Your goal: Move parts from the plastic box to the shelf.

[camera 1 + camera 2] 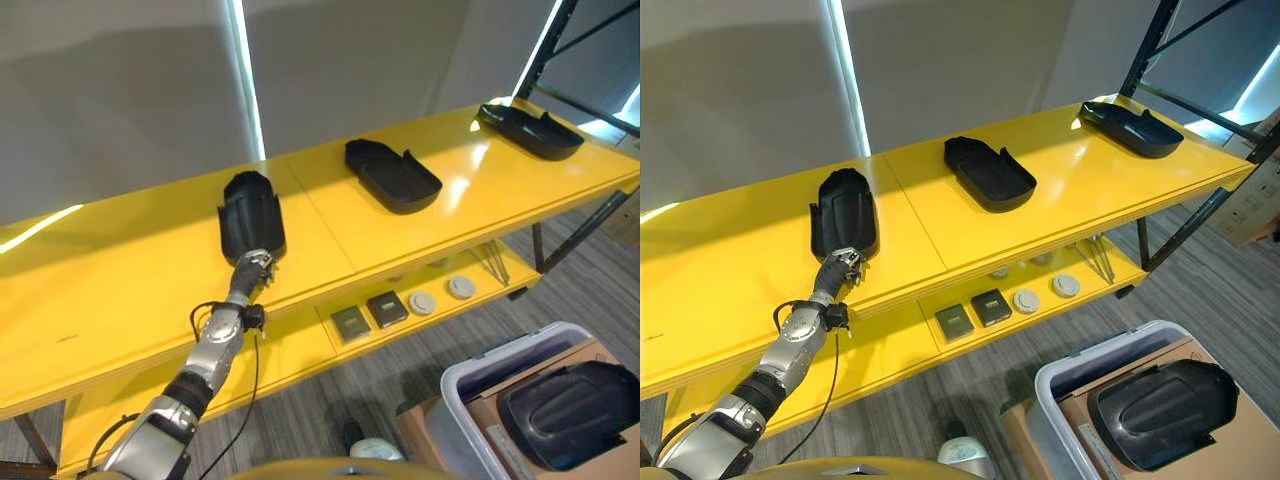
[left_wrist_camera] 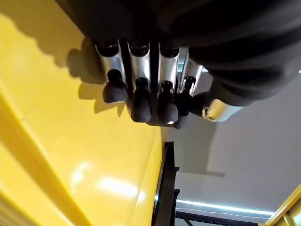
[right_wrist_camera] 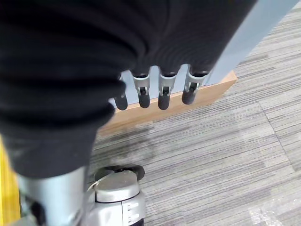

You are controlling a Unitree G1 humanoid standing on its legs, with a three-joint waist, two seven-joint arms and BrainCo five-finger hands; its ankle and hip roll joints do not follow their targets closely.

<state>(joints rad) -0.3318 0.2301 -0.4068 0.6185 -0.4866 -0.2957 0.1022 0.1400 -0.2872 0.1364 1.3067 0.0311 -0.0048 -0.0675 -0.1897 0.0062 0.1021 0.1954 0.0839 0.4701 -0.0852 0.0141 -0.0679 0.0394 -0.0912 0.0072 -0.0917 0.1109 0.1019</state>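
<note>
Three black parts lie on the top board of the yellow shelf [image 1: 130,260], well apart from one another: the nearest part [image 1: 251,214] at the left, a middle part [image 1: 392,174], and a far part [image 1: 530,128] near the right end. A fourth black part [image 1: 570,410] sits in the plastic box [image 1: 462,395] on the floor at my lower right, resting on brown cardboard [image 1: 478,420] inside it. My left hand [image 1: 254,268] is at the front edge of the shelf, just before the near end of the nearest part; my fingers [image 2: 141,101] are loosely bent and hold nothing, though whether their tips touch that part is hard to tell from here. My right hand [image 3: 155,92] hangs low over the grey carpeted floor [image 3: 221,155], with a cardboard box's edge [image 3: 207,92] behind it; its fingers [image 3: 163,94] are relaxed and empty. On the lower shelf board [image 1: 300,350] I count four small items side by side: two dark square pieces [image 1: 368,317] and two pale round discs [image 1: 441,295].
</note>
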